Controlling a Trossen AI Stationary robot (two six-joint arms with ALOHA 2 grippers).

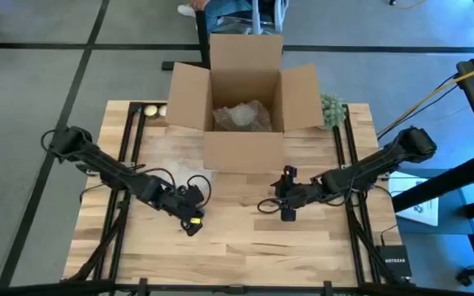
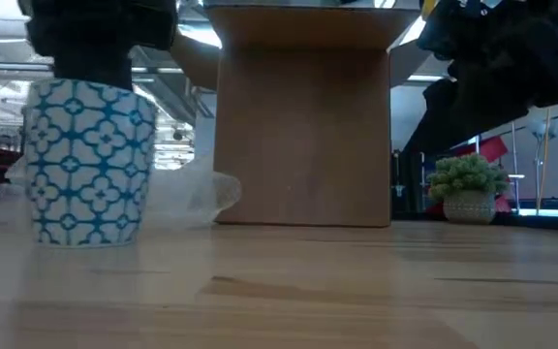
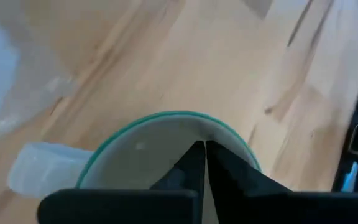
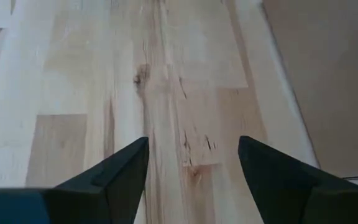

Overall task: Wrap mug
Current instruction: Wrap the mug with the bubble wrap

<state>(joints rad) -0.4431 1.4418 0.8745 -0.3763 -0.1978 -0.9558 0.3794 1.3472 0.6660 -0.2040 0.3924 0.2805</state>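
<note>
Left gripper (image 3: pixel 204 163): fingers closed together inside the mug's mouth. Mug stands upright on the bench (image 1: pixel 245 238), axis vertical. Plastic wrap (image 2: pixel 187 197), thin, clear and crinkled, lies just behind, toward the cardboard box (image 1: pixel 243 103). Right gripper (image 4: pixel 192 158): fingers spread, empty, farther off. Mug is glazed ceramic, blue lattice, 1 teal rim.
</note>
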